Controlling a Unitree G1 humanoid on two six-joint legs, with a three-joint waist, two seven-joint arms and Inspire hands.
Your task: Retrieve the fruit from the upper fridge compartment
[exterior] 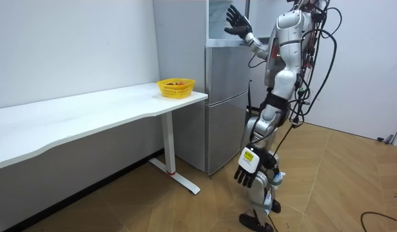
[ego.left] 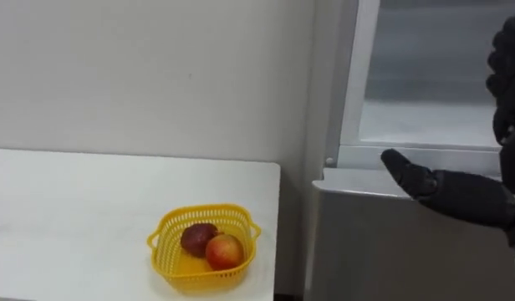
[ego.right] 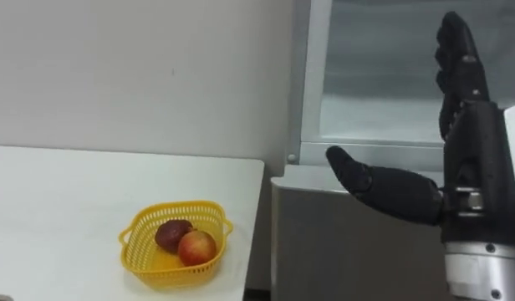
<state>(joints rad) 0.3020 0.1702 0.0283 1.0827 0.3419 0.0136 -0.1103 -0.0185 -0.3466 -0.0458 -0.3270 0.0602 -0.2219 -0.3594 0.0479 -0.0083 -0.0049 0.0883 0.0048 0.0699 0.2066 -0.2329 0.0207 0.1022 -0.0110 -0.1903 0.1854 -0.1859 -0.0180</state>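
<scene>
Right hand (ego.right: 471, 150) is raised, fingers spread and empty, before the upper fridge (ego.right: 374, 75), which stands open. Room view adds the left hand (exterior: 249, 169) hanging loose beside the robot. A yellow basket (ego.right: 149, 261) of fruit (ego.right: 187, 242) sits on the white table (ego.right: 48, 217).

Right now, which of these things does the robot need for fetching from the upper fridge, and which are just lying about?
For the job:
upper fridge compartment, already open
right hand, raised open in front of that compartment

Just lying about:
yellow basket with two fruits in it
white table under the basket
left hand, hanging low by the leg
</scene>
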